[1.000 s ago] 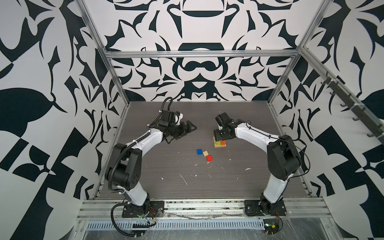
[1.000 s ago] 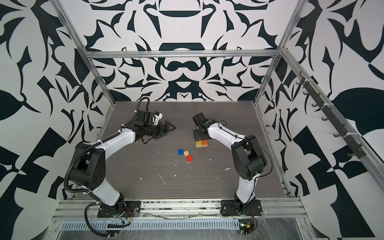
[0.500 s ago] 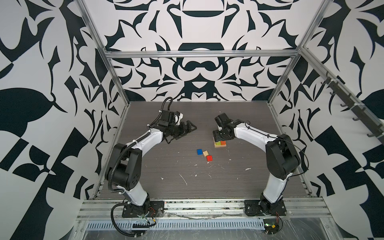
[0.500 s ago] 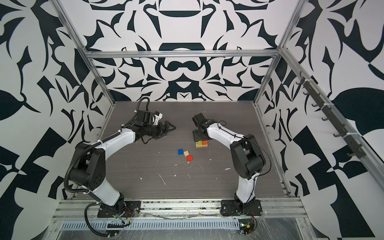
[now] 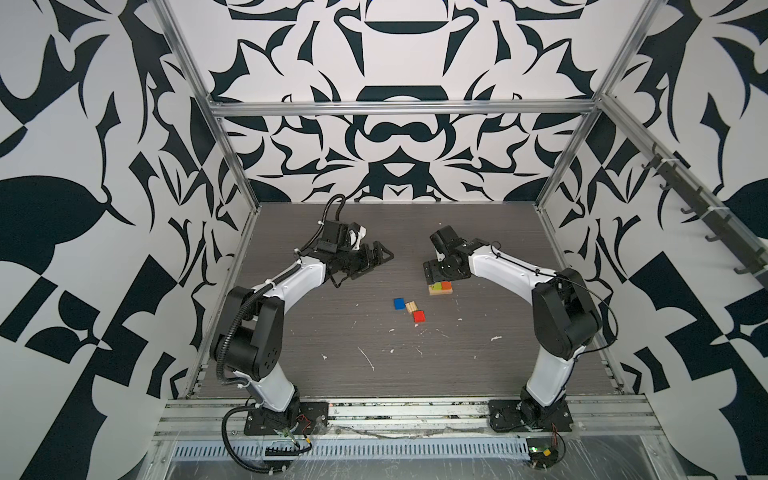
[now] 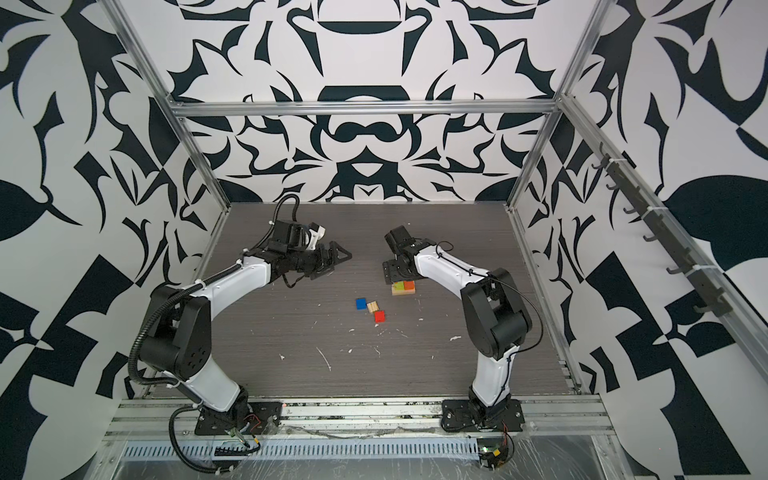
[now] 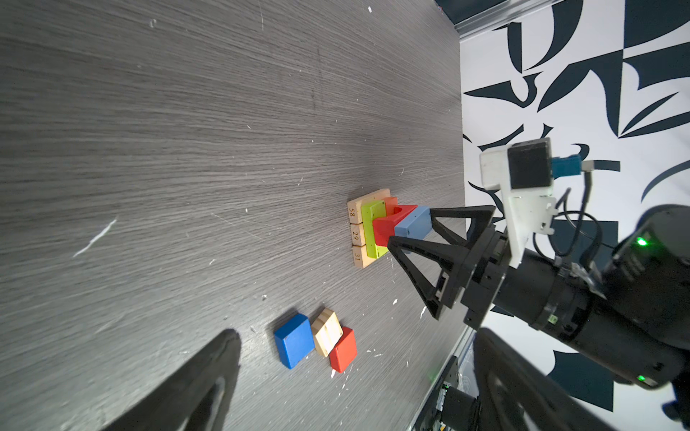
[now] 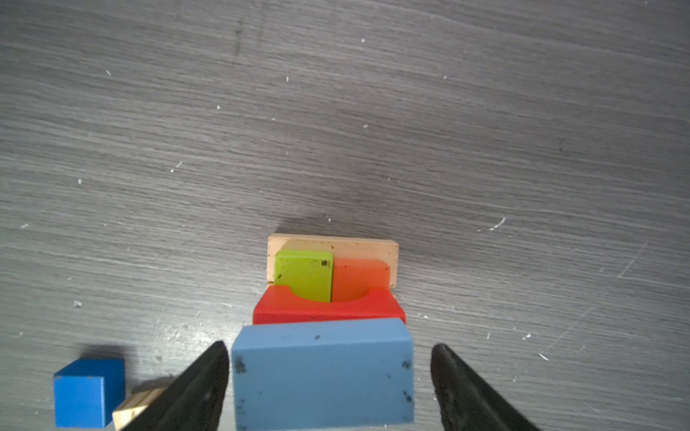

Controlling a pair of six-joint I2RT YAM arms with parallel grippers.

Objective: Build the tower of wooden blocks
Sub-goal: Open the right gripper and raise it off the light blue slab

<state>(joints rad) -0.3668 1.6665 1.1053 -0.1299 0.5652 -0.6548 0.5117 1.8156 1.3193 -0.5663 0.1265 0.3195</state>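
Note:
The wood block tower (image 5: 440,291) stands right of the table's middle: a tan base (image 8: 336,242), a lime green block (image 8: 304,274) and an orange block (image 8: 358,278), a red arch block (image 8: 328,309), and a light blue block (image 8: 323,373) on top. My right gripper (image 8: 328,349) points down over the tower, open, its fingers straddling the light blue block with a gap on each side. Over the table's back left my left gripper (image 5: 379,262) hovers open, holding nothing.
Three loose cubes lie together on the table left of the tower: a blue cube (image 5: 399,304), a tan cube (image 5: 411,307) and a red cube (image 5: 419,316). Patterned walls and metal frame posts enclose the table.
My right gripper's jaws have spread apart, letting go of the light blue block on the tower. The left arm has not moved.

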